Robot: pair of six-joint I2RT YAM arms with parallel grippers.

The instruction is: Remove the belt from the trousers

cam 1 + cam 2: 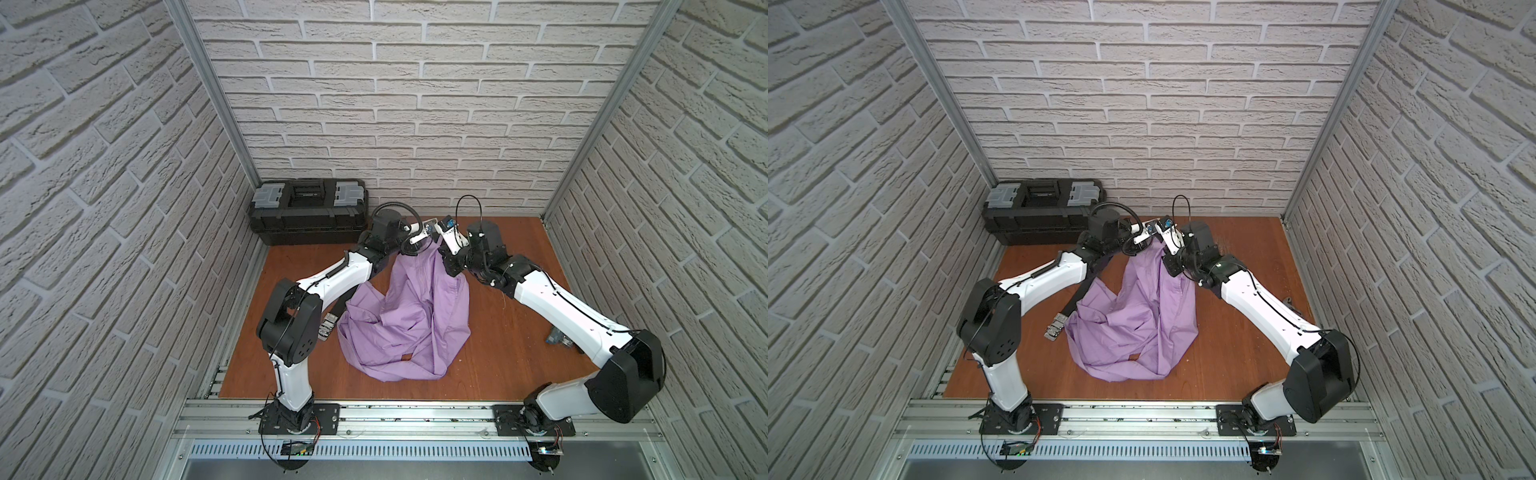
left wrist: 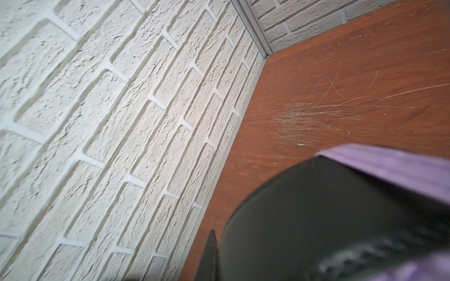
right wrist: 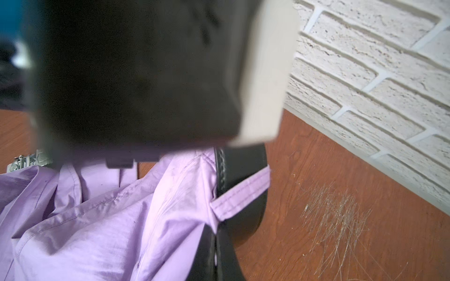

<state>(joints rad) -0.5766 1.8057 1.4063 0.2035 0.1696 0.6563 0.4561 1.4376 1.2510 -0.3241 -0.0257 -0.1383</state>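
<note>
We find the belt (image 3: 243, 163) threaded through a belt loop (image 3: 239, 195) at the raised waistband of the trousers (image 1: 409, 316), just off the free end of the toolbox (image 1: 307, 212). The left jaws are closed on the strap there; the right jaws, also closed, pinch the lilac cloth alongside. The buckle (image 1: 327, 328) lies on the table (image 1: 498, 340) well out from the toolbox's front, just beside the trousers' edge. Bare wood stretches beyond the heap, away from the toolbox.
</note>
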